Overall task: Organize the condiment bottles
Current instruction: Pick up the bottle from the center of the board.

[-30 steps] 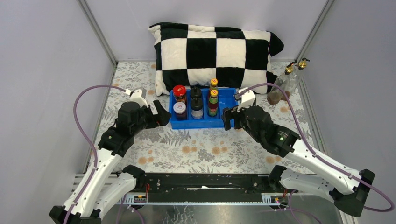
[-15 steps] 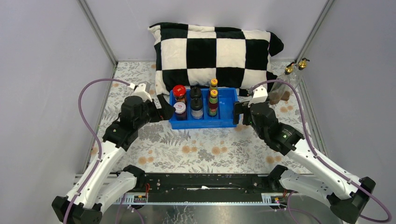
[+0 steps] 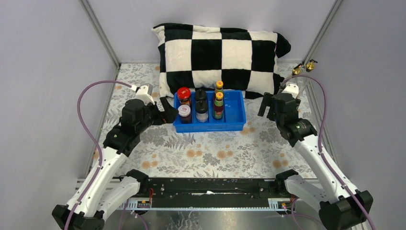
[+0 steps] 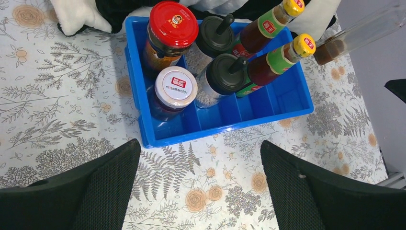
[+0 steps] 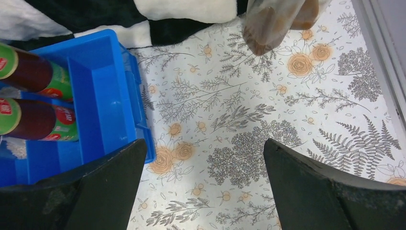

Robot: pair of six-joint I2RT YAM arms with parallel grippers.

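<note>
Right wrist view has the right claw (image 5: 203, 148) spread wide with nothing between its jaws, hanging over the flowered tablecloth (image 5: 249, 120). Ahead of it and slightly to its right stand the two gold-spouted glass bottles (image 5: 270, 21), so close together that I cannot tell whether they touch. Only their brown-filled bases show. To its left sits the blue tray (image 5: 103, 91), with the two yellow-capped sauce bottles (image 5: 28, 72) inside. The left claw (image 4: 198, 158) is also wide open and empty. Just ahead of it, in the tray, are the red-lidded jar (image 4: 173, 24), the white-lidded jar (image 4: 175, 86) and the black-capped jars (image 4: 225, 76). The main risk, as I judge it, lies with the glass pair. Jaws this wide could straddle both bottles or clip the neighbour. Tall, narrow glass would tip easily, and the checkered pillow (image 3: 220, 52) crowds the approach.
</note>
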